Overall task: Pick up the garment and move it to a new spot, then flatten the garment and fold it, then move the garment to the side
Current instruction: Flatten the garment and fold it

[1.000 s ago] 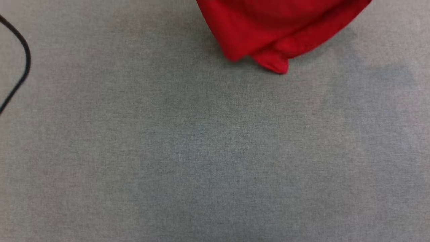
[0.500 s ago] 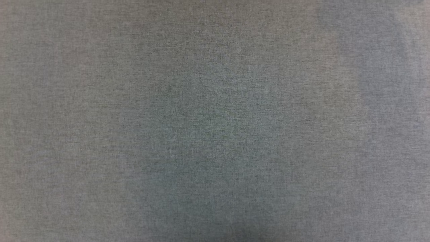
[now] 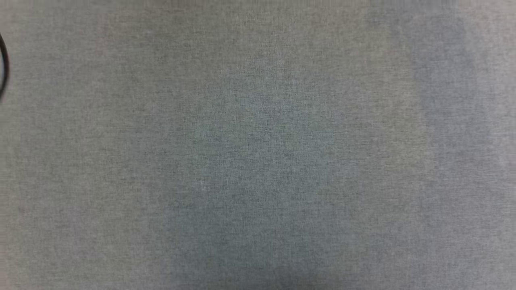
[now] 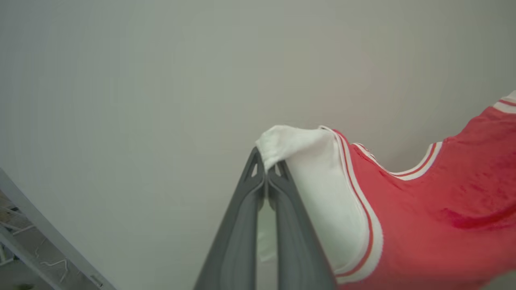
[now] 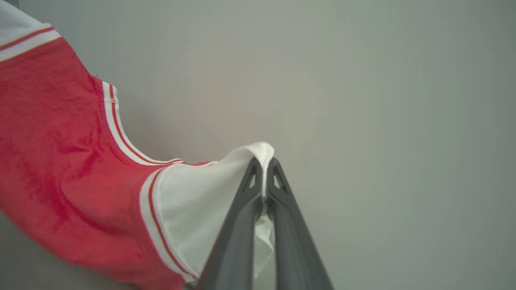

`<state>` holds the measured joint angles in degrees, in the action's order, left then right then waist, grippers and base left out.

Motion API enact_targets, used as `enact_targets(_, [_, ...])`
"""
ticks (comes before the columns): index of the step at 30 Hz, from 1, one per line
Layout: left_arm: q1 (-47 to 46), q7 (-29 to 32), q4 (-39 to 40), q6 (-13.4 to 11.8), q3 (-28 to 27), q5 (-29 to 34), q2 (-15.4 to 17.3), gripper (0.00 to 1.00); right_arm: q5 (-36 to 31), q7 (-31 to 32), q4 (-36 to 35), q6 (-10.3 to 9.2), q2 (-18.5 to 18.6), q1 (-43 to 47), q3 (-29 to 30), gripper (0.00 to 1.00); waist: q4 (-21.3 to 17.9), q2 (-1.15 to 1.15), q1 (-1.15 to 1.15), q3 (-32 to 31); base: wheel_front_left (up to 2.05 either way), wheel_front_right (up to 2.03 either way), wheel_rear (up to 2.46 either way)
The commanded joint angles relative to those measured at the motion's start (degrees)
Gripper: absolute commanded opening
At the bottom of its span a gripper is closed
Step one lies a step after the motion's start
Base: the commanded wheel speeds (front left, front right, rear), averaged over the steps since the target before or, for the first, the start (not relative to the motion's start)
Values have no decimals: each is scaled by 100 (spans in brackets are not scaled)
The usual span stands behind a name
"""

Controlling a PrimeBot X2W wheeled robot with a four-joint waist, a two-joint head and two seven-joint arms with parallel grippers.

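Note:
The garment (image 4: 435,209) is a red T-shirt with white sleeves and striped trim, held up in the air between both arms. In the left wrist view my left gripper (image 4: 266,169) is shut on the tip of one white sleeve (image 4: 318,189), and the red body stretches away to the right. In the right wrist view my right gripper (image 5: 264,165) is shut on the other white sleeve (image 5: 197,209), with the garment (image 5: 56,161) spreading to the left. The collar trim (image 5: 117,129) curves between the two holds.
The head view looks down on a grey fabric surface (image 3: 258,161), with a bit of black cable (image 3: 3,68) at its left edge. A plain pale wall (image 4: 201,80) lies behind the shirt, and a metal frame (image 4: 44,241) shows at the lower left.
A second ago the garment's red lower edge hung at the top of the head view; it has since left that view. The cable at the left edge shifted.

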<state>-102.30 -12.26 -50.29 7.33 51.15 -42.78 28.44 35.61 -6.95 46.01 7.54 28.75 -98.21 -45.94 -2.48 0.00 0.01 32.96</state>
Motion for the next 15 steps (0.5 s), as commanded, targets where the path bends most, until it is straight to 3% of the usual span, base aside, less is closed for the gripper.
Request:
enact_targets(1, [370,-86,30,15,43,-126,115,0,176,-148,-20,-5,-47,267,-78,0,6,0,-1,-226,0,0,0])
enact_targets(9, [2398,-265,493,-52,-35,-505,416,0,824,-577,-337,-5,15,1848,-676,0,92,0,-1,-906,0,0,0])
enact_targets(15, [4313,-272,1526,-504,-616,-580,684,0,1093,-684,-829,-5,316,3093,-1072,0,104,0,-1,-1390,0,0,0])
